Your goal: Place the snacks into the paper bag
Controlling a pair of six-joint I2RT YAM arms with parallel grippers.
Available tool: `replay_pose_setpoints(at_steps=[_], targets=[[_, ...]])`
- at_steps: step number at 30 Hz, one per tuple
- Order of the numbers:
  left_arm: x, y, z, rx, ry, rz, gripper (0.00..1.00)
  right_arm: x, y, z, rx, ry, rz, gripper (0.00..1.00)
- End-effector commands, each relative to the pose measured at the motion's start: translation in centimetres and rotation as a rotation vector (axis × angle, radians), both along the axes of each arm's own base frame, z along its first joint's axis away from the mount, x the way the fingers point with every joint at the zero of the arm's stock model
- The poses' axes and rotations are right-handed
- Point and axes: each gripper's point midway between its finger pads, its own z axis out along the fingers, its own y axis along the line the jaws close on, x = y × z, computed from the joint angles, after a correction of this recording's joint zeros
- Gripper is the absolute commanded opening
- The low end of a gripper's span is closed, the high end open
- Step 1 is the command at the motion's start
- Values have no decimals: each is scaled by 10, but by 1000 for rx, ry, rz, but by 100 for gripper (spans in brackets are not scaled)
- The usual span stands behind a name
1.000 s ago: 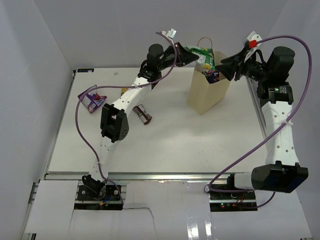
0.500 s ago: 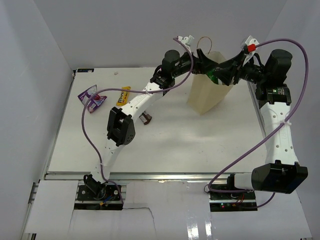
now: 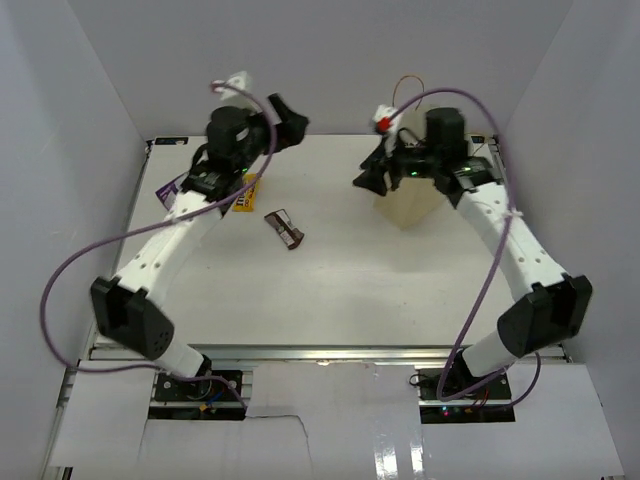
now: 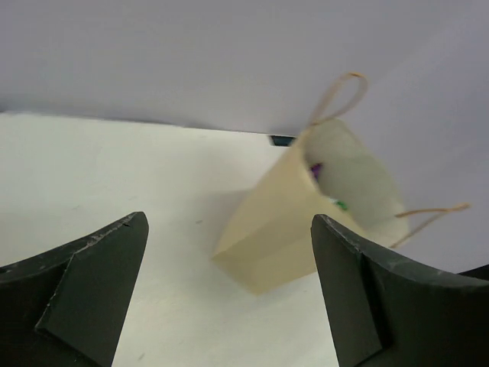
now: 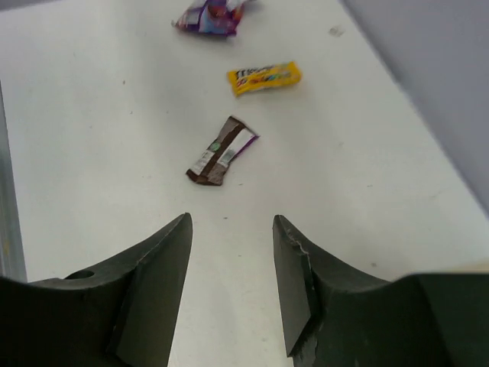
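White-grey walls (image 3: 350, 60) enclose a flat white desk (image 3: 350, 290).

1. Small brown bar (image 5: 221, 151) with a pale label on its wrapper, lying flat on the desk. It is left of the tall tan kraft paper bag (image 4: 279, 229) and a little nearer than it, well apart from it. Nothing touches it.
2. The paper bag stands on the desk at the far right with its mouth open and two thin loop handles (image 4: 340, 95) sticking up. Bits of purple and green packets (image 4: 315, 168) show inside the mouth. In the top view the white right arm (image 3: 505, 232) hides most of the bag.
3. Short yellow bar (image 5: 264, 77), flat on the desk, farther left of the bag than the brown bar and slightly farther back.
4. Small purple packs (image 5: 210, 15), crumpled together on the desk, the farthest left of the bag of all the snacks.
5. Black right hand (image 5: 231, 222), held above the desk just left of the bag's upper part. Its fingers are parted with nothing between them. In its wrist view the brown bar lies beyond the fingertips.
6. Black left hand (image 4: 229, 222), raised near the far wall, well left of the bag. Its fingers are spread wide and empty, and it faces the bag's open mouth.
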Motion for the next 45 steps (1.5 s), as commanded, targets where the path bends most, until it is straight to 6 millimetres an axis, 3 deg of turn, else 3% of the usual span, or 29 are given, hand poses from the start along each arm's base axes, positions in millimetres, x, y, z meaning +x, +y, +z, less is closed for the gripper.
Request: replay_pose_setpoints(at_steps=[1,2,3,4,5,6,7,8,9,11,12,13,15,21,24,29,32,33,35,36,38,39,40,41,44,45], targets=[[-30,95,-41,16,138,223,98,18,32,-90,-286,114,-146,54],[-49,124,-41,6,162,270,98,21,43,-104,-325,132,-183,55],[-63,133,-78,35,239,284,98,21,57,-120,-366,170,-263,57],[-75,141,-89,48,265,298,98,28,67,-149,-405,224,-302,61],[-99,156,-110,64,311,334,98,30,83,-152,-379,250,-355,63],[-108,161,-101,57,293,345,98,34,91,-161,-389,241,-361,65],[-121,167,-129,64,354,365,98,38,102,-183,-387,298,-398,72],[-134,176,-142,70,390,402,98,41,118,-179,-366,293,-399,74],[-150,183,-150,56,397,422,98,43,130,-202,-378,341,-399,83],[-168,190,-162,29,433,450,98,46,145,-213,-368,375,-390,89],[-177,194,-157,6,414,465,98,49,158,-207,-341,376,-373,89],[-184,197,-165,-4,432,477,98,51,163,-223,-356,390,-372,89],[-194,203,-170,1,454,501,98,52,177,-234,-360,377,-356,88],[-212,211,-170,8,477,521,98,48,192,-277,-417,392,-341,80],[-214,212,-167,14,479,524,98,48,197,-296,-436,403,-328,66],[-216,214,-166,19,485,529,98,45,199,-298,-435,411,-298,47],[-216,213,-168,7,493,532,98,40,195,-290,-428,416,-287,25],[-216,213,-169,4,493,533,98,41,193,-275,-409,399,-282,12],[-215,213,-171,5,494,534,98,38,186,-263,-407,377,-250,8],[-215,213,-172,4,493,534,98,37,184,-231,-367,335,-229,8],[-213,211,-175,1,491,526,98,35,174,-196,-336,253,-151,8],[-211,210,-177,1,490,521,98,28,165,-157,-293,183,-113,8],[-210,208,-179,3,493,517,98,24,158,-136,-274,125,-78,8],[-208,206,-181,1,490,507,98,22,141,-86,-214,12,-57,8],[-201,202,-188,5,490,489,98,32,97,-43,-168,-117,-104,8],[-199,199,-190,5,493,479,98,32,79,-14,-141,-172,-160,8]])
